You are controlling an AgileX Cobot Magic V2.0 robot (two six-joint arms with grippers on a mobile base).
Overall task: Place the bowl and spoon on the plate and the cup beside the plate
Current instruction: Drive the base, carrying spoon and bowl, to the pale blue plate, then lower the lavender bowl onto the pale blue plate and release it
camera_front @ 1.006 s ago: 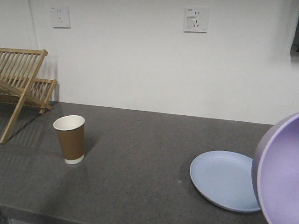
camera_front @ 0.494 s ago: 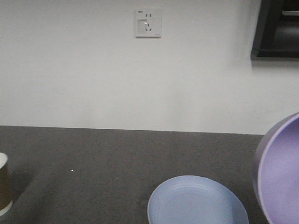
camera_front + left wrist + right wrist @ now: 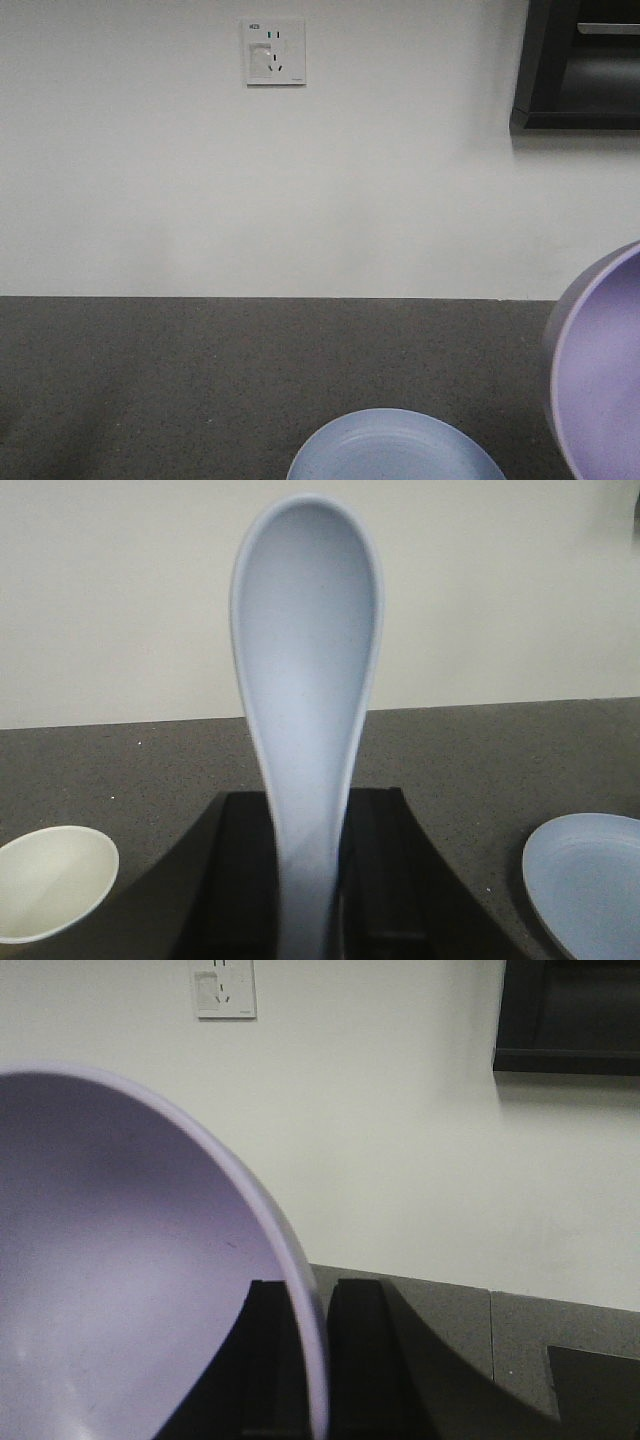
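Everything fixed has slid leftward in the front view over the last second: the cup has left that frame altogether and the plate [image 3: 395, 450] has drifted from lower right to bottom centre, while the bowl [image 3: 600, 370] keeps its place at the right edge. That fits a bowl carried along with the view, not resting on anything.

In the right wrist view the right gripper [image 3: 315, 1360] pinches the bowl's wall, one dark finger inside the rim and one outside, so the bowl hangs tilted on edge, filling the left of that frame. I judge this rim grip is chosen so it can be lowered flat onto the plate and let go.

The spoon [image 3: 305, 680] stands upright in the middle of the left wrist view, scoop at the top, its handle clamped between the fingers of the left gripper [image 3: 312, 880] (held ready, presumably, until the bowl is down).

Both dishes are off the dark counter [image 3: 150, 380]; the plate lies bare on it. The cup shows only in the left wrist view, lower left [image 3: 50, 880], well apart from the plate at lower right. Behind is a white wall with a socket [image 3: 273, 52] at upper centre-left.
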